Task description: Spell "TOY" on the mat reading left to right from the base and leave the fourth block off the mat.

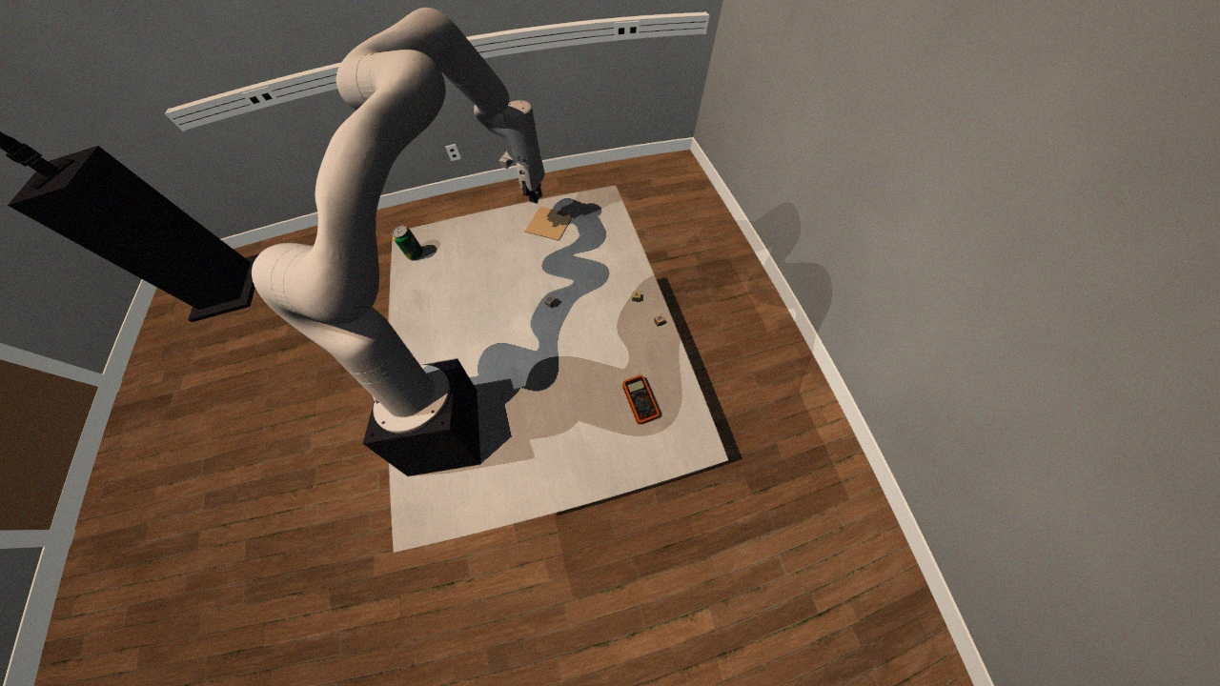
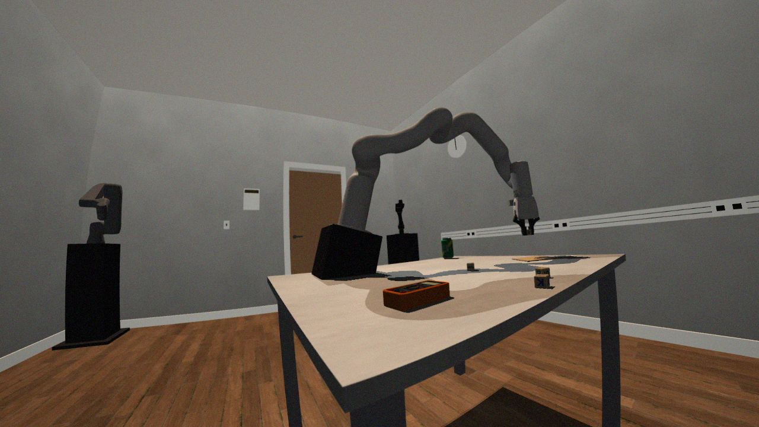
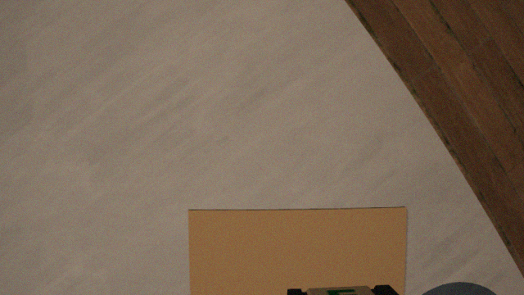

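My gripper (image 1: 533, 197) hangs above the tan mat (image 1: 547, 223) at the far end of the table, well clear of it in the exterior view (image 2: 526, 230). It is shut on a block (image 3: 340, 291) with a green mark on its top face; the letter cannot be read. The mat (image 3: 297, 250) lies square in the wrist view with nothing on it. Three more blocks stand off the mat: a dark one (image 1: 553, 302) mid-table, and two pale ones (image 1: 637, 295) (image 1: 659, 319) near the right edge. The nearer pale one (image 2: 541, 281) shows a blue letter on its side.
A green can (image 1: 406, 242) stands at the far left of the table. An orange multimeter (image 1: 640, 398) lies near the right front. The robot base (image 1: 426, 417) sits at the table's left edge. The table edge and wood floor (image 3: 471, 82) run close beside the mat.
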Controlling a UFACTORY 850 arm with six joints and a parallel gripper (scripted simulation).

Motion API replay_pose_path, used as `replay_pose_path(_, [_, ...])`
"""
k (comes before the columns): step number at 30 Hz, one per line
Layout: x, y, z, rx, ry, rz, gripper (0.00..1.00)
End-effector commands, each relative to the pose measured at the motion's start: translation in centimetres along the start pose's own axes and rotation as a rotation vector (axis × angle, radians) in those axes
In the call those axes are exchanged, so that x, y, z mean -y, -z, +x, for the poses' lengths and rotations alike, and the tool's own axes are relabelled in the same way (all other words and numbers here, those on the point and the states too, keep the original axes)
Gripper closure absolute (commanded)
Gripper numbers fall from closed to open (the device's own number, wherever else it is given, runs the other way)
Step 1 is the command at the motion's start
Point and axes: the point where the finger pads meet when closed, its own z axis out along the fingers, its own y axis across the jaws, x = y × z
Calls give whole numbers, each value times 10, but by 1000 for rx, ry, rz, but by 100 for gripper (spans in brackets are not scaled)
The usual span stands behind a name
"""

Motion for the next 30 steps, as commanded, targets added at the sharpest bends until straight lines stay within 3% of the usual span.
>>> replay_pose_path(1, [-1,1,0,0,0,-2,77])
replay_pose_path(7, [-1,-4,0,0,0,-2,77])
replay_pose_path(16, [-1,-29,0,0,0,-2,77])
replay_pose_path(30, [-2,-88,0,0,0,-2,77])
